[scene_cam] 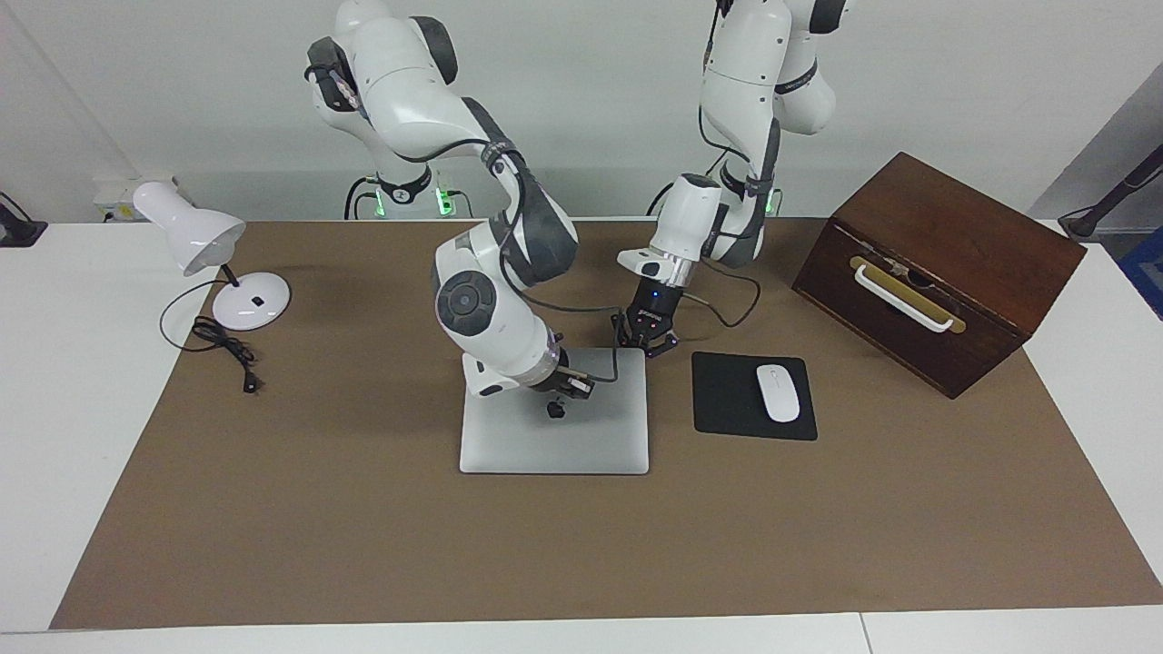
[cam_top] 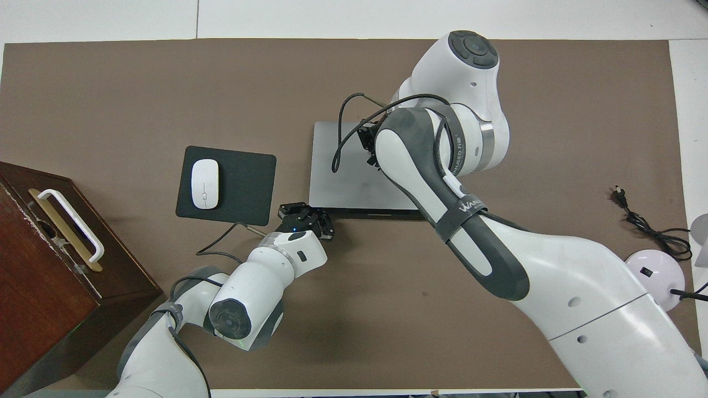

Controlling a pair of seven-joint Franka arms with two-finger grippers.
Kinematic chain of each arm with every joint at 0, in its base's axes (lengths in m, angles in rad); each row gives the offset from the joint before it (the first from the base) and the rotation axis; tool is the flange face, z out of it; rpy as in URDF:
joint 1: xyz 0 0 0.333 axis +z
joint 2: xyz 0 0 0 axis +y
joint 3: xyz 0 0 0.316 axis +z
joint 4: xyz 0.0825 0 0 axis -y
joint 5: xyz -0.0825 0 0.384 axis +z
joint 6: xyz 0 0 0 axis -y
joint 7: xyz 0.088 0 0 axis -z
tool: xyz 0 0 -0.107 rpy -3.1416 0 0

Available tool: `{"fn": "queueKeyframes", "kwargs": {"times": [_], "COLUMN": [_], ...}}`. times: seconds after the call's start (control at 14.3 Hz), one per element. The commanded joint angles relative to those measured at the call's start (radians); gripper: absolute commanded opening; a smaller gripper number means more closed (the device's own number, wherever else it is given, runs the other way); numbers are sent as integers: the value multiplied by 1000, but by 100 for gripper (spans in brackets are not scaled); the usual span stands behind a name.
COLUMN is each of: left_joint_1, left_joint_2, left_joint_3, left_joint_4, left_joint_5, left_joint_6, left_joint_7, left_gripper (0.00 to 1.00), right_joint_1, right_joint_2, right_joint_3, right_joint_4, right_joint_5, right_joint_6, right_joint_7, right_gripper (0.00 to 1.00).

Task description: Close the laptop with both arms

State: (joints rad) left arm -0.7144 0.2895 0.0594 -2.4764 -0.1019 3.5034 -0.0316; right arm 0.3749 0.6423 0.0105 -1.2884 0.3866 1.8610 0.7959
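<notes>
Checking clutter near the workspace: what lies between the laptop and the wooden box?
The black mouse pad with a white mouse on it lies between the laptop and the wooden box. Both views show it; the facing view shows it best.

White mouse (scene_cam: 778, 392) on black pad (scene_cam: 727, 400); wooden box (scene_cam: 945, 263).

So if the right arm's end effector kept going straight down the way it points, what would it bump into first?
Most likely the laptop. The right end effector points down over the closed silver lid, close above its dark logo, with nothing between them. Whether it already touches the lid cannot be told.
</notes>
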Motion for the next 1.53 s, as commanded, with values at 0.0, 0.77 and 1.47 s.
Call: {"fn": "queueKeyframes", "kwargs": {"times": [0.0, 0.77, 1.47], "left_joint_1": [13, 30, 59], "left_joint_2": [66, -142, -363], "left_joint_3": [23, 23, 25], "left_joint_4": [16, 13, 24], "left_joint_5": [-13, -13, -13], "left_joint_6": [-15, -320, -658], "left_joint_7": [-1, -2, -28], "left_gripper": [0, 0, 0], "right_joint_1": [-53, -207, -314], "right_joint_2": [-32, -255, -443], "right_joint_3": [9, 8, -15], "right_joint_4": [3, 129, 129], "right_joint_5": [-35, -268, -448], "right_joint_6": [-66, -419, -473], "right_joint_7": [-61, -447, -936], "right_gripper": [0, 0, 100]}}
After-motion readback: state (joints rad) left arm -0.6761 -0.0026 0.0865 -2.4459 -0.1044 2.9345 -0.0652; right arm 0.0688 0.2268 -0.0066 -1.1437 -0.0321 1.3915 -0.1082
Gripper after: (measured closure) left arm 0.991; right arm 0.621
